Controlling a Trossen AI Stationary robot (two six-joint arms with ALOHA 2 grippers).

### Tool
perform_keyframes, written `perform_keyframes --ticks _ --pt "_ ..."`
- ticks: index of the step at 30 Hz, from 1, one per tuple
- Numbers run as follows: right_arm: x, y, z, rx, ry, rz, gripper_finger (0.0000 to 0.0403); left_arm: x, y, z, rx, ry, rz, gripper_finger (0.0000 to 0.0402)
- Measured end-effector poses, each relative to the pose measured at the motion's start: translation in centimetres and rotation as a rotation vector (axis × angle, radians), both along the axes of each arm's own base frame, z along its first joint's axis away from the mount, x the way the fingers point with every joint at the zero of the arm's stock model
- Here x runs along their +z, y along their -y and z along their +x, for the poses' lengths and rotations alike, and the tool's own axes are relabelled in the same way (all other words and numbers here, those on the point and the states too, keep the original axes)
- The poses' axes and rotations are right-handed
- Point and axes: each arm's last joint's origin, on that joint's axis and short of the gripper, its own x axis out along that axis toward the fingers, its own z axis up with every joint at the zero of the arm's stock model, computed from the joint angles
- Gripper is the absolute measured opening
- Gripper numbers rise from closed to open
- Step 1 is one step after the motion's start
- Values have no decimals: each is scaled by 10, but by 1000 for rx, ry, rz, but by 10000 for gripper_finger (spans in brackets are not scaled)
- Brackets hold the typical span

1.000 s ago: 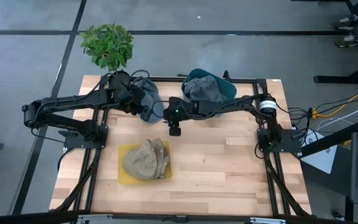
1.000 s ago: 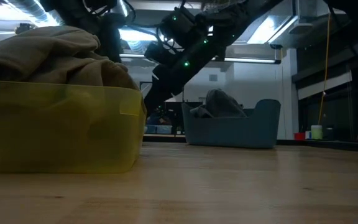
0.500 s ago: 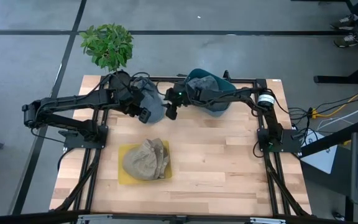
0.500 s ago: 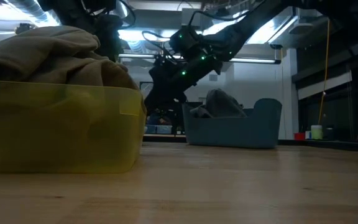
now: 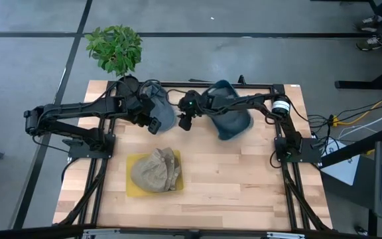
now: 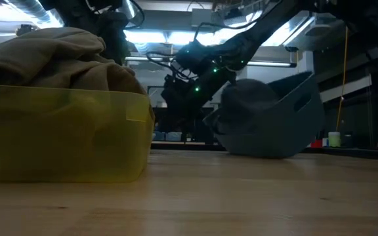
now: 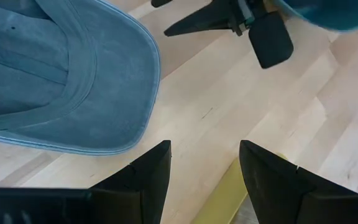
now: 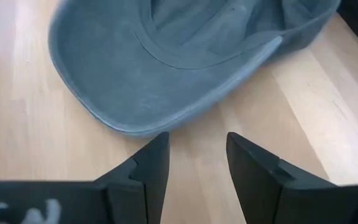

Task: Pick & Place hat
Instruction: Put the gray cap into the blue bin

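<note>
A blue-grey cap (image 5: pixel 163 109) lies flat on the table near its far edge, brim toward the near side. My left gripper (image 5: pixel 152 126) is open just left of the brim, with the cap (image 7: pixel 61 68) ahead of its fingers. My right gripper (image 5: pixel 185 123) is open just right of the cap (image 8: pixel 166 62), fingertips short of the brim. Neither gripper touches the cap. Tan hats (image 5: pixel 154 169) are piled in a yellow tray (image 5: pixel 132 189).
A teal bin (image 5: pixel 234 123) lies tipped under my right arm, resting on its lower edge (image 6: pixel 261 154). A potted plant (image 5: pixel 115 48) stands at the far left corner. The yellow tray (image 6: pixel 58 137) sits toward the near side. Bare wood lies to the right of the tray.
My right gripper has moved toward the far edge, up to the cap. The teal bin, upright a second ago with a grey hat inside, has tipped over and slid toward the near edge under my right arm.
</note>
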Motion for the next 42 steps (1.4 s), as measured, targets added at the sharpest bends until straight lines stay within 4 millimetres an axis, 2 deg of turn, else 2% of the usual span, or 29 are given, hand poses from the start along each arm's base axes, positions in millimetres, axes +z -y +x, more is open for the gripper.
perform_keyframes --ticks 6,13,18,20,23,28,33,37,42 --pt "-1 0 -5 1 -62 10 158 0 0 0 1 0 1 184" --pt "31 -3 -12 43 -14 -30 158 0 0 0 3 0 4 184" --pt "37 -16 -8 287 76 49 158 0 0 0 3 0 4 184" --pt "36 -21 -4 313 96 57 158 0 0 0 3 0 4 184" --pt "32 -19 0 272 122 99 158 0 0 0 5 0 3 184" --pt "34 -4 0 149 175 109 158 0 0 0 10 1 -1 184" --pt "27 9 0 74 188 148 158 0 0 0 10 1 -1 184" --pt "22 19 12 45 162 176 158 0 0 0 10 5 0 184" --pt "18 29 32 -38 46 188 158 0 0 0 7 7 -4 184"
